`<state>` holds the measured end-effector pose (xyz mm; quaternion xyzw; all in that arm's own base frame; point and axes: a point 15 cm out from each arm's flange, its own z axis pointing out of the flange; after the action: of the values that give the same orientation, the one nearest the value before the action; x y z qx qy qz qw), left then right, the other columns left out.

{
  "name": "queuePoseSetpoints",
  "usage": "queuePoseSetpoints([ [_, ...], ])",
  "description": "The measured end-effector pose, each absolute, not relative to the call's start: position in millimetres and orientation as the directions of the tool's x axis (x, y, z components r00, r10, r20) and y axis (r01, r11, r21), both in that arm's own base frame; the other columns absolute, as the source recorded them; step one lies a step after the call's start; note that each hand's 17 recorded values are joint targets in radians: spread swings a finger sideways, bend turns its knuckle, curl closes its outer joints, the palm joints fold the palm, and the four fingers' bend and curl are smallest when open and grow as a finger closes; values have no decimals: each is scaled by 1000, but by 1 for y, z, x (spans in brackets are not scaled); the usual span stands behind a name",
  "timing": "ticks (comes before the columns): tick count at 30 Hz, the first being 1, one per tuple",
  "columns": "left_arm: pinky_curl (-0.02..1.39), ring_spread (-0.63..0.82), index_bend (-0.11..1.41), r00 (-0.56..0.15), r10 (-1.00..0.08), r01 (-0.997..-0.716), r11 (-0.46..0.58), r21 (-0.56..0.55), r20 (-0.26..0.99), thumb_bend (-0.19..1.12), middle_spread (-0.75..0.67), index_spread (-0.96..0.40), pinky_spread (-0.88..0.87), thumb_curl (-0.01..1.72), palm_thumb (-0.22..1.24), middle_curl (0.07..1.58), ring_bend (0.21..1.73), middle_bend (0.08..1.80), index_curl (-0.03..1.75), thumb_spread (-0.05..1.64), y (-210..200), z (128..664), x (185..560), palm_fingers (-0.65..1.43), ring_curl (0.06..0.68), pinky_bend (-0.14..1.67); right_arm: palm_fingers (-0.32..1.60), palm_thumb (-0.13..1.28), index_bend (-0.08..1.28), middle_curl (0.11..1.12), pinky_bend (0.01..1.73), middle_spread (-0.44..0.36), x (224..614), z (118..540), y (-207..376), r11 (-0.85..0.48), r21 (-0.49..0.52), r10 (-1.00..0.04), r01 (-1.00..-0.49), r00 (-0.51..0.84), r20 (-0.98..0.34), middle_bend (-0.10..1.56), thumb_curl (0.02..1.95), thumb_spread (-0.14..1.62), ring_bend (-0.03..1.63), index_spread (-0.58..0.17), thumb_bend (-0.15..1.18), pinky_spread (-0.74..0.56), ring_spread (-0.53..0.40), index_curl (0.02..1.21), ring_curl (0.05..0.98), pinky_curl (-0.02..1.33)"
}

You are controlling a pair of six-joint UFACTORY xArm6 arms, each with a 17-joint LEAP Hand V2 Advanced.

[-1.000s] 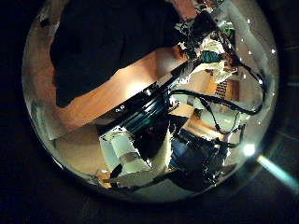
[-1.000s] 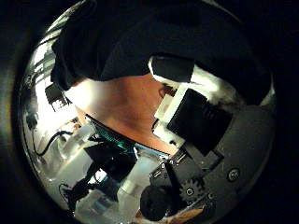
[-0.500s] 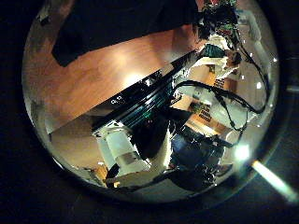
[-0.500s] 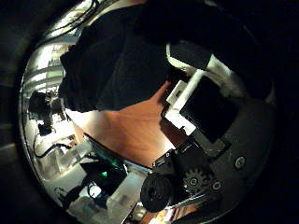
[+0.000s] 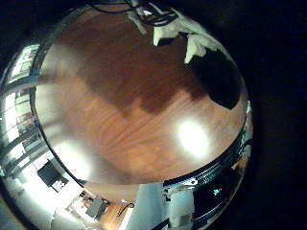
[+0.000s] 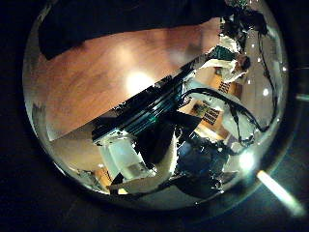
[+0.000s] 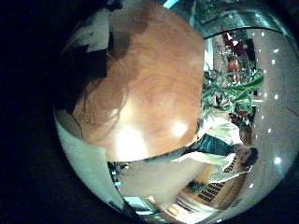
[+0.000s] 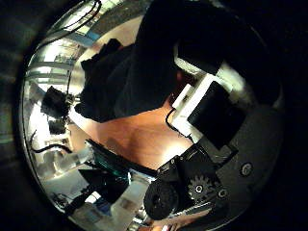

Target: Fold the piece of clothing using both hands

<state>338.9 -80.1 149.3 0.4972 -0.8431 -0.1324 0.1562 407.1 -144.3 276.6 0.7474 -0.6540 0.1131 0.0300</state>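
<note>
The piece of clothing (image 8: pixel 135 67) is a dark cloth that fills much of the right thumb side palm view, hanging in folds over the wooden table (image 8: pixel 135 130). My right hand (image 8: pixel 207 96) has its thumb pressed into the cloth, pinching it. In the right little finger side view the cloth (image 7: pixel 84 61) bunches at the fingers beside the table (image 7: pixel 154 89). My left hand (image 5: pixel 182 34) curls its fingers on a dark edge of the garment (image 5: pixel 225 81). From there the cloth (image 6: pixel 116 17) stretches along the far side of the table (image 6: pixel 126 77).
The table's metal-framed edge (image 6: pixel 145 111) runs below the left palm, with the floor beyond it. Room furniture and equipment (image 8: pixel 53 106) stand past the table's edge on the right hand's side.
Both palm views still show the table. In the left view the cloth has shrunk toward the rim, baring more wood. In the right view the cloth now reaches lower and covers more.
</note>
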Motion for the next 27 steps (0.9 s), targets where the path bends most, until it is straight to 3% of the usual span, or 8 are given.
queuePoseSetpoints([
  [4,349,316,187,-422,-894,-815,448,368,153,-15,234,-24,392,270,97,312,654,180,368,1111,-57,151,343,128,221,363,1081,969,1054,823,1285,-143,415,314,-109,-198,-188,-965,-962,158,208,1295,590,1223,1413,-294,-12,-181,-207,911,701,869],
  [9,336,287,232,-384,-904,-838,426,341,186,-14,208,-38,383,270,114,307,648,169,394,1142,-33,172,341,179,219,328,1098,951,1050,817,1264,-140,430,343,-39,-326,-215,-937,-921,284,203,1299,596,1212,1406,-287,-12,-188,-204,917,701,886],
  [13,309,174,252,-326,-922,-876,378,299,208,-7,106,-69,327,270,146,341,664,263,416,1194,-20,186,341,339,217,245,1100,949,1045,813,1253,-138,437,350,30,-423,-218,-903,-880,389,182,1300,602,1206,1408,-284,-11,-192,-203,920,703,898],
  [18,308,75,278,-247,-946,-912,301,280,211,-9,37,-97,262,271,168,392,681,315,453,1238,9,192,335,390,235,205,1101,949,1041,809,1243,-137,451,328,120,-544,-167,-838,-822,522,160,1301,608,1200,1406,-281,-11,-196,-203,924,705,912],
  [24,316,10,288,-210,-955,-927,263,269,211,-12,-6,-116,222,271,191,434,682,324,496,1265,30,197,321,384,244,204,1103,939,1037,805,1230,-135,459,276,194,-610,-77,-791,-789,600,122,1302,611,1195,1404,-280,-12,-201,-202,929,707,930],
  [27,319,4,296,-212,-956,-929,262,262,202,-13,-15,-121,215,270,193,448,681,326,515,1271,34,200,316,384,247,203,1091,867,997,792,1203,-136,455,252,216,-639,-33,-767,-769,632,111,1282,587,1204,1394,-285,-32,-217,-200,920,695,915],
])
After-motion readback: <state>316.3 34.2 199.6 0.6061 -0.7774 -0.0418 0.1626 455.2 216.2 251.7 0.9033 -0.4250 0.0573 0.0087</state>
